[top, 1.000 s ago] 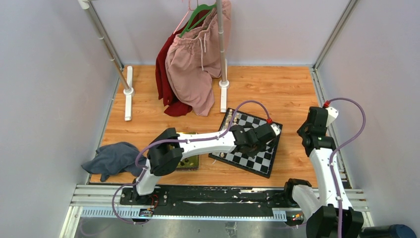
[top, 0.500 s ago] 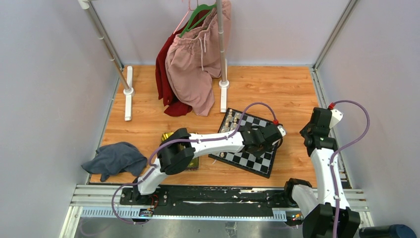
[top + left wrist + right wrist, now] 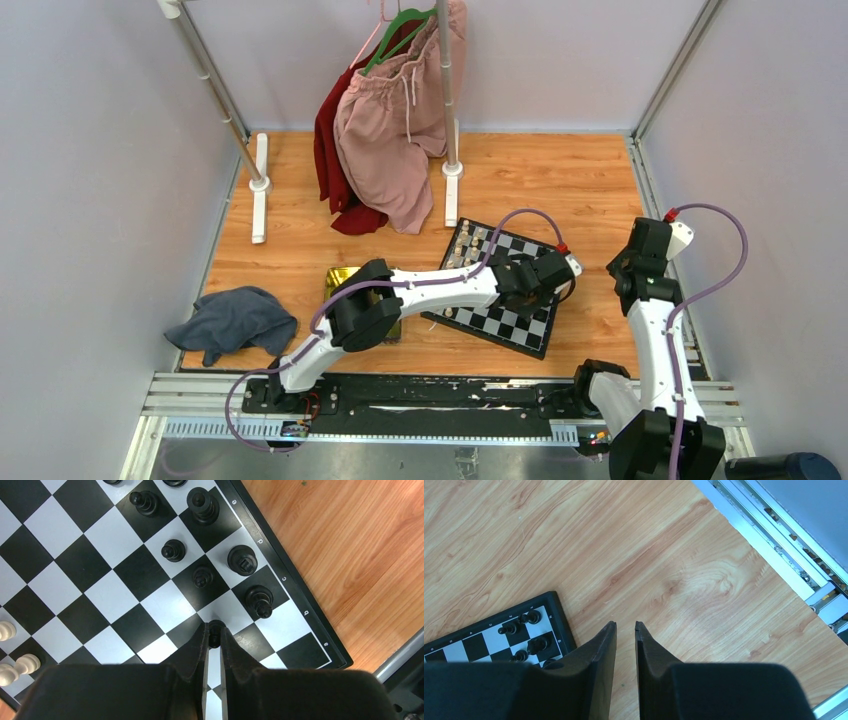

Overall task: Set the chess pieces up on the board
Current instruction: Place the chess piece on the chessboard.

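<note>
The board (image 3: 521,326) lies on the wooden floor right of centre, with my left arm stretched across it. In the left wrist view my left gripper (image 3: 214,630) is shut on a small black chess piece (image 3: 215,626), held just above a light square near the board's (image 3: 100,580) right edge. Several black pieces stand ahead of it, among them a pawn (image 3: 173,550) and a taller one (image 3: 259,600). Cream pieces (image 3: 15,664) sit at the lower left. My right gripper (image 3: 625,625) hangs open over bare wood, just right of the board's corner (image 3: 555,611), with nothing between its fingers.
A yellow-green tray (image 3: 345,277) lies left of the board, partly under my left arm. A grey cloth (image 3: 232,322) is at the near left. A rack with pink and red clothes (image 3: 395,130) stands at the back. A metal rail (image 3: 774,545) borders the floor on the right.
My left arm has reached further right across the board, carrying the black piece. My right wrist has drifted slightly right. Neither gripper's jaws changed.
</note>
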Motion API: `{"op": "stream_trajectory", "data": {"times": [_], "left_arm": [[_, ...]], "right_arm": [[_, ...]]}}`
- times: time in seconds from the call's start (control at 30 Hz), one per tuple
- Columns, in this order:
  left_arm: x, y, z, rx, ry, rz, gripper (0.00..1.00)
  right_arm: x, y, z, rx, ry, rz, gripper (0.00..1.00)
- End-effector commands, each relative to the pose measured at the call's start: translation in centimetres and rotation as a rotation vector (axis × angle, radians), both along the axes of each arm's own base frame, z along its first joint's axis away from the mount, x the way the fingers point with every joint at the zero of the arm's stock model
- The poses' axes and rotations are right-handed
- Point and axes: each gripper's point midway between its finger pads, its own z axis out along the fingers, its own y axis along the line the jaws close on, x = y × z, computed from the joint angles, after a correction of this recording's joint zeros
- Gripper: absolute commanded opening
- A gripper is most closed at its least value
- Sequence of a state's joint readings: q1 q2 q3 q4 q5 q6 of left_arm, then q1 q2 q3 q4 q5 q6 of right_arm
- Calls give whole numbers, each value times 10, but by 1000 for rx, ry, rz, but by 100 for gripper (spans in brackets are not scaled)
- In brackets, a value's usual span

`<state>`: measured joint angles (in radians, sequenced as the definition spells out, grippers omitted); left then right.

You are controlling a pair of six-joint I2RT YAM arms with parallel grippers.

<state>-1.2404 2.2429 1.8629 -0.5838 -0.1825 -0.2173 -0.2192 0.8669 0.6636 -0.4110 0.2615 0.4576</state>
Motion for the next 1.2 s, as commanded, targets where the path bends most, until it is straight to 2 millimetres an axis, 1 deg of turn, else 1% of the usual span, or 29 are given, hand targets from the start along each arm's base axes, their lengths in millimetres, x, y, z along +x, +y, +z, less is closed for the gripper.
{"op": "stream_trajectory", "data": {"times": [0.0,0.73,0.77,0.83,0.93,1.03,1.17], "left_arm": [[-1,-13,3,-27,0,-24,0],[-2,-15,-13,-11,21,-23,0],[-2,-15,-13,-10,20,-21,1],[-1,-14,-14,-6,17,-16,8],[1,-11,-12,3,3,0,23],[4,-7,-10,10,-10,11,36],[5,-3,-7,15,-22,18,38]], "right_arm": [[-3,-6,-2,9,-4,-36,25],[-3,-7,-1,14,-7,-38,25],[-3,-7,-2,15,-6,-38,25],[-3,-7,-2,15,-6,-37,25],[-4,-7,-3,15,-4,-36,25],[-3,-6,-2,17,-8,-34,25],[-4,-5,-2,17,-9,-31,25]]}}
